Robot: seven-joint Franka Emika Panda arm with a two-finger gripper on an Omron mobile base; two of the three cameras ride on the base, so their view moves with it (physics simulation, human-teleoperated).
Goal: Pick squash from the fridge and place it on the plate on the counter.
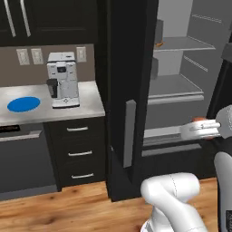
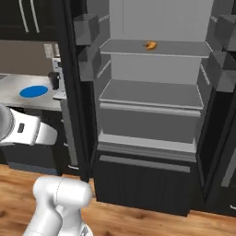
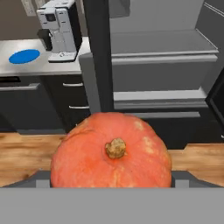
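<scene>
1. Squash (image 3: 111, 151), orange-red and rounded: its brown stem (image 3: 116, 148) faces the hand camera, set near the middle of the visible skin. Its broad axis runs across the hand view, from one fingertip to the other; its underside is hidden at the bottom.
2. The gripper (image 3: 111, 179) is grasping the squash, its fingers spread to the squash's width, one tip against each side.
3. The squash is outside the open fridge (image 2: 150, 124), held up in front of it. In the left base view a bit of its reddish skin (image 1: 198, 119) shows behind the white hand.
4. One squash is in the grip. One small orange item (image 2: 150, 45) lies on the upper of two grey shelves (image 2: 124, 47); its exact kind is too small to tell.
5. One blue plate (image 1: 23, 104) lies flat on the counter (image 1: 92, 102), with one coffee machine (image 1: 64, 81) near it. Three drawers (image 1: 80, 141) are below, and three switch plates (image 1: 36, 56) are on the wall (image 1: 9, 72).
</scene>
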